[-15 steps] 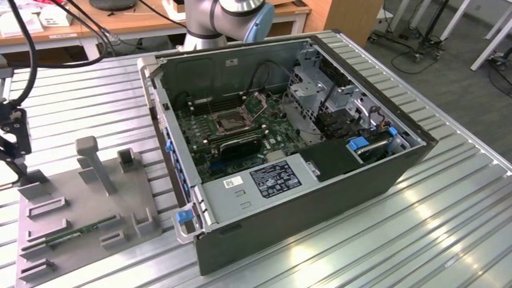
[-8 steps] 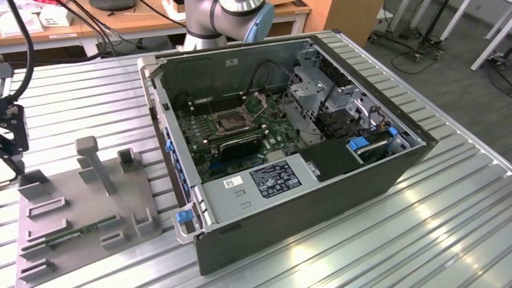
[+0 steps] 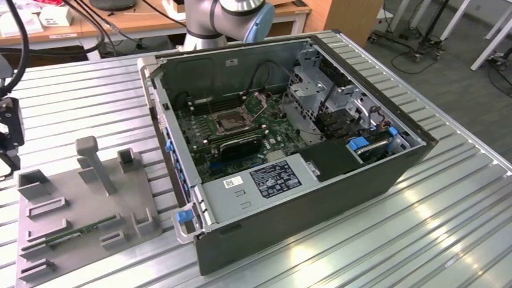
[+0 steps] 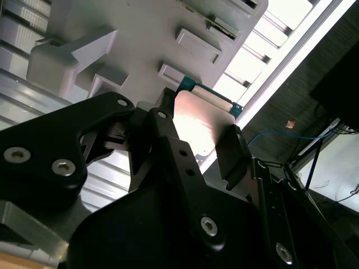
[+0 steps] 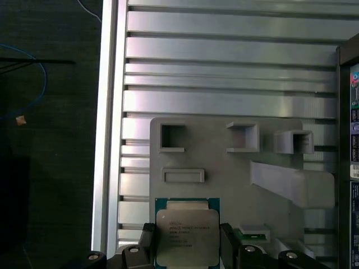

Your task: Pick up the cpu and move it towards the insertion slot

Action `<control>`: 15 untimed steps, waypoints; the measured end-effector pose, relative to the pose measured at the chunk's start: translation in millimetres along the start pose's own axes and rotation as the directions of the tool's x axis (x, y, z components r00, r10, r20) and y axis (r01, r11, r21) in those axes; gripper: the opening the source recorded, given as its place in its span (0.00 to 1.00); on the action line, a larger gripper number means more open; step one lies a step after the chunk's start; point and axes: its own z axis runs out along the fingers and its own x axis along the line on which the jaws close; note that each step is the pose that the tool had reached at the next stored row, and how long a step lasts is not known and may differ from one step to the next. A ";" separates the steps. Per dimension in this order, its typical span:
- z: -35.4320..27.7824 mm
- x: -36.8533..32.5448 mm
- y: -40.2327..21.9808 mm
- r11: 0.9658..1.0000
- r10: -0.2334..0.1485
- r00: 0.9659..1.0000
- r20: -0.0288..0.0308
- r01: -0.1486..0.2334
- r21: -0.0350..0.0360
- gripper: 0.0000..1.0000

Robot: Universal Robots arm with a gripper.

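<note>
Squarely, gripper [image 5: 187,242] jaws clamp cpu's [image 5: 187,227] opposite edges.

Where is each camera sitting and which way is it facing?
Exterior view: off the arm, above, looking down into the open computer case; the arm shows behind it.
First wrist view: on the arm, looking down past the gripper at the gray fixture.
Second wrist view: close behind the gripper, facing along it.
Both wrist views share the cpu in the gripper.

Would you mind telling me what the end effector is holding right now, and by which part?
The end effector holds the cpu, with its fingers pressed against two opposite side edges and the silver top left bare.
</note>
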 end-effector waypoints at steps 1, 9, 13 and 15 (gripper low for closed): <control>-1.8 0.0 0.1 1.000 0.000 1.000 0.000 0.000 0.000 0.54; -16.4 0.0 0.6 1.000 0.000 1.000 0.000 0.000 0.000 0.54; -23.2 0.0 0.9 1.000 0.000 1.000 0.000 0.000 0.000 0.54; -26.3 0.0 1.0 1.000 0.000 1.000 0.000 0.000 0.000 0.54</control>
